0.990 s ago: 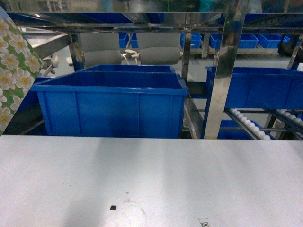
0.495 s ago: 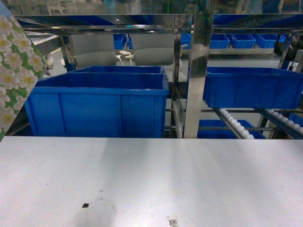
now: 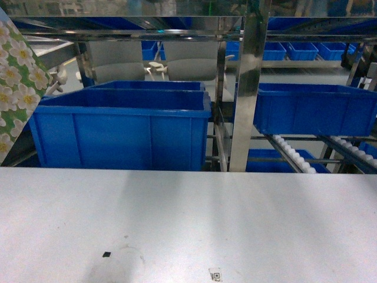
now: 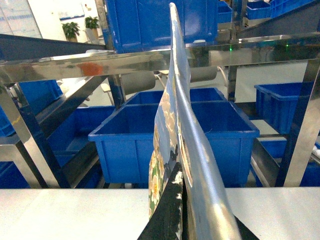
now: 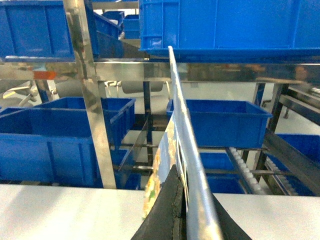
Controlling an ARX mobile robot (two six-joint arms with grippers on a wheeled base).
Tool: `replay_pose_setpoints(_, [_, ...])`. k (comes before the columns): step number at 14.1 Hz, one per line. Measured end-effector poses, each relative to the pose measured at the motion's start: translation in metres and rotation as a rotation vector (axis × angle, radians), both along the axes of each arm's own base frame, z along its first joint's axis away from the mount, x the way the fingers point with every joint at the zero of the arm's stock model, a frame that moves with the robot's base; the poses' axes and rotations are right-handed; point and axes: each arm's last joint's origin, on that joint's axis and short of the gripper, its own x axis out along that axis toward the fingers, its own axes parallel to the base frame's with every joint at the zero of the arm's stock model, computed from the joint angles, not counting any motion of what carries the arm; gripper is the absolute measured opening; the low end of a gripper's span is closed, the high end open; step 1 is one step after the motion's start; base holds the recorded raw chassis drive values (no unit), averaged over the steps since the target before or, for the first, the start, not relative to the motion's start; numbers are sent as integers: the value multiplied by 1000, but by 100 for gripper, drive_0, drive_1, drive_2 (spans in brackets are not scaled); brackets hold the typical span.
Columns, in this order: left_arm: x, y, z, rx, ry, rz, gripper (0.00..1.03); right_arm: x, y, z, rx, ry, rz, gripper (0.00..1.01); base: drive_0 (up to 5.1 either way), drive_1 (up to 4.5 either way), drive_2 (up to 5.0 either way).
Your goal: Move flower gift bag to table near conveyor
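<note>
1. The left gripper [image 4: 181, 220] is clamped on the flower gift bag [image 4: 175, 130], edge-on and upright, long axis vertical.
2. The right gripper [image 5: 181, 215] likewise pinches a bag edge.
3. At the head view's left edge, the bag hangs above the table [image 3: 235, 218]; the conveyor [image 3: 294, 154] lies upper right.

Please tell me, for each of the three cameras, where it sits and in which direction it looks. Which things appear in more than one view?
Head: high, looking forward and down over the table to blue bins; no arm visible.
Left wrist: behind the left gripper, shut on the flower gift bag, facing the rack.
Right wrist: behind the right gripper, clamping a bag edge, facing the conveyor.
Shared: table, bins, rack.
</note>
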Motion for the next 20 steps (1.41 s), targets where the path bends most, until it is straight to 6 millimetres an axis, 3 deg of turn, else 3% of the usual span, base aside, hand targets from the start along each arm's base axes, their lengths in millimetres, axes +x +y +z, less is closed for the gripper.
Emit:
replay_pose_setpoints(5, [0, 0, 0, 0, 0, 0, 2, 67, -16, -30, -23, 127, 5, 2, 0, 0, 0])
replay_pose_setpoints(7, [0, 0, 0, 0, 0, 0, 2, 97, -32, -53, -24, 209, 6, 2, 0, 0, 0])
replay_pose_setpoints(11, [0, 0, 0, 0, 0, 0, 2, 127, -52, -95, -11, 383, 11, 2, 0, 0, 0])
replay_pose_setpoints(15, [0, 0, 0, 0, 0, 0, 2, 136, -57, -134, -13, 525, 37, 2, 0, 0, 0])
replay_pose_setpoints(20, [0, 0, 0, 0, 0, 0, 2, 147, -28, -140, -61, 523, 108, 2, 0, 0, 0])
